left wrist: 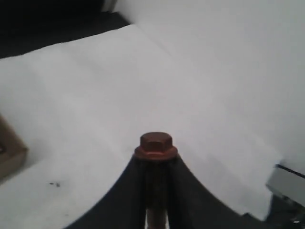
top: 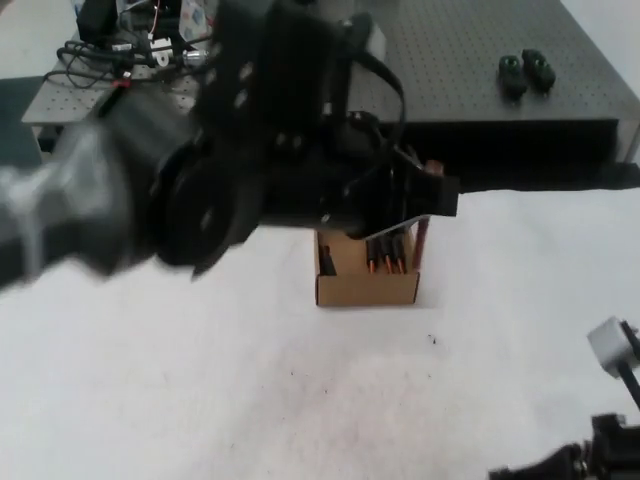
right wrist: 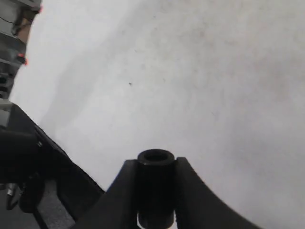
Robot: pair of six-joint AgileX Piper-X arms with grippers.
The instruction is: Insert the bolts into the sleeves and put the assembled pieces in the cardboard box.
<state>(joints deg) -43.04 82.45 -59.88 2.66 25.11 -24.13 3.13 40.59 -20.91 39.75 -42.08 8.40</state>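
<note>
My left gripper [left wrist: 156, 164] is shut on a copper-coloured bolt [left wrist: 156, 145], whose hex head stands just past the fingertips. In the high view that gripper [top: 425, 198] hangs over the right end of the cardboard box [top: 365, 288], and the bolt's shank [top: 421, 240] hangs down beside the box's right wall. Several copper and black pieces [top: 388, 255] lie inside the box. My right gripper [right wrist: 156, 167] is shut on a black sleeve [right wrist: 156, 191], its open bore facing outward over the white cloth. The right arm [top: 612, 440] sits at the bench's near right corner.
A white cloth [top: 300, 380] covers the bench. Behind it lies a dark perforated board [top: 470, 60] with two small black objects [top: 525, 72]. Cables and gear [top: 120, 50] crowd the back left. The left arm's bulk [top: 200, 180] hides much of the middle.
</note>
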